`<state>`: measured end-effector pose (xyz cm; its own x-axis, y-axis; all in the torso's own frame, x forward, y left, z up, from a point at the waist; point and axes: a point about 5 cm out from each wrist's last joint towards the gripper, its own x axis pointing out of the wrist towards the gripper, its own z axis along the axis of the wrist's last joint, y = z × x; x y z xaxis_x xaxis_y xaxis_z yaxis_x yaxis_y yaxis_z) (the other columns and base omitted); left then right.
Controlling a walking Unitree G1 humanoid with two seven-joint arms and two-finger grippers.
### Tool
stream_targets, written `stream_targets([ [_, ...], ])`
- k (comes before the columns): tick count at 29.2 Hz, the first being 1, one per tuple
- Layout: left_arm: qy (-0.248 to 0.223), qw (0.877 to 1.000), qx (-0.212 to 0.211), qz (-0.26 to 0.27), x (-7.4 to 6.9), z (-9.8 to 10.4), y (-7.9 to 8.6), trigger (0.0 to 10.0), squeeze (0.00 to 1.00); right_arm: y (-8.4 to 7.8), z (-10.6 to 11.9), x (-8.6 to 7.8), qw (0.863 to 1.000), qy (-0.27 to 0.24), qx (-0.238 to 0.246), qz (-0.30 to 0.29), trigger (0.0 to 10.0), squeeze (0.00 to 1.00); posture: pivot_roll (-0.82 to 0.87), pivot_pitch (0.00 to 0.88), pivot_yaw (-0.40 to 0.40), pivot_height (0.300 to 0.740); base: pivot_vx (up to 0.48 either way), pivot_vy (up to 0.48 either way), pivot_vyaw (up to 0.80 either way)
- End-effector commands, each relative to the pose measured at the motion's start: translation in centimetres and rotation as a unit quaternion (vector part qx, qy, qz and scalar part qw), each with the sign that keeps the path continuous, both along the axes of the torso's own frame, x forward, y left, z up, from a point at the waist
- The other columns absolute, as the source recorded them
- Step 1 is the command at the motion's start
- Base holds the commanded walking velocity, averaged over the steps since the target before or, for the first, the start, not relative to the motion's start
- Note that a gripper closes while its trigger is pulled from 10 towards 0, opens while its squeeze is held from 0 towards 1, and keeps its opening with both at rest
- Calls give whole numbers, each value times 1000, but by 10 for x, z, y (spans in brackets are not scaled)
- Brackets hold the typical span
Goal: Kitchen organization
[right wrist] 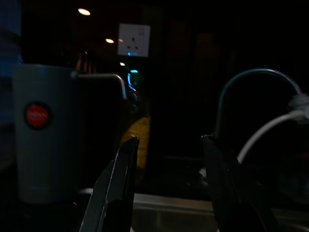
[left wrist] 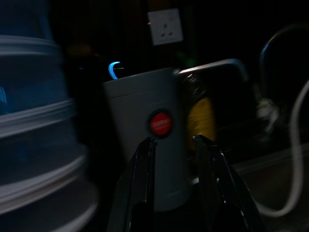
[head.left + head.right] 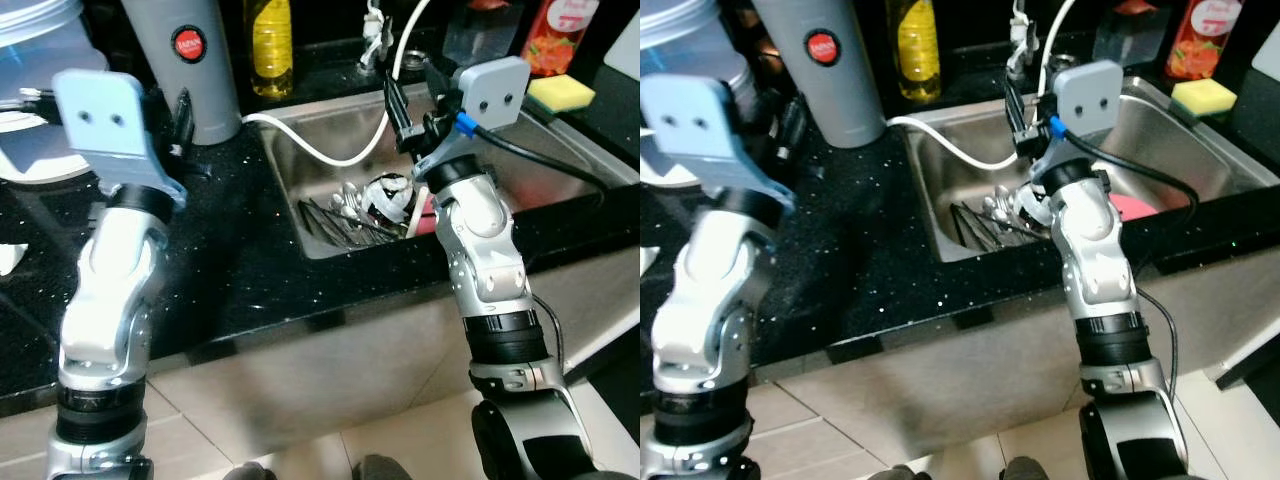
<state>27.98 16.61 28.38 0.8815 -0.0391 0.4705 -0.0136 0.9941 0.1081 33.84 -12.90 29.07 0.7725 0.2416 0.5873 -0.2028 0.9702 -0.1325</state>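
A steel sink (image 3: pixel 290 175) is set into the black counter. In it lie several pieces of cutlery (image 3: pixel 340 215) and a pink item (image 3: pixel 427 215). My right gripper (image 3: pixel 405 95) hovers over the sink, above the cutlery. It is open with nothing between its fingers (image 1: pixel 126 159). On the left, my left gripper (image 2: pixel 175 139) is held above the counter and points at a grey jug (image 3: pixel 190 60) with a red badge. It is open too and apart from the jug.
A white hose (image 3: pixel 330 145) curves over the sink's back edge. A yellow bottle (image 3: pixel 270 45) stands behind the sink. A yellow sponge (image 3: pixel 560 93) and a red pack (image 3: pixel 560 30) are at the back right. Clear tubs (image 3: pixel 30 40) are at the far left.
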Motion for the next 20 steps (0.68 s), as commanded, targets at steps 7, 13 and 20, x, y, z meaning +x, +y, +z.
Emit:
stream_targets([
  [7,54,978,8,201,4,-13,53,10000,0,-11,-3,4,999,6,32,-26,10000,0,28,18,73,740,0,0,0],
  [13,77,934,-115,330,3,-14,120,10000,0,-28,3,8,998,4,35,-53,10000,0,25,26,75,740,0,0,0],
  [20,118,813,-331,464,-16,-44,179,10000,0,-43,0,9,996,8,37,-81,10000,0,26,20,80,740,0,0,0],
])
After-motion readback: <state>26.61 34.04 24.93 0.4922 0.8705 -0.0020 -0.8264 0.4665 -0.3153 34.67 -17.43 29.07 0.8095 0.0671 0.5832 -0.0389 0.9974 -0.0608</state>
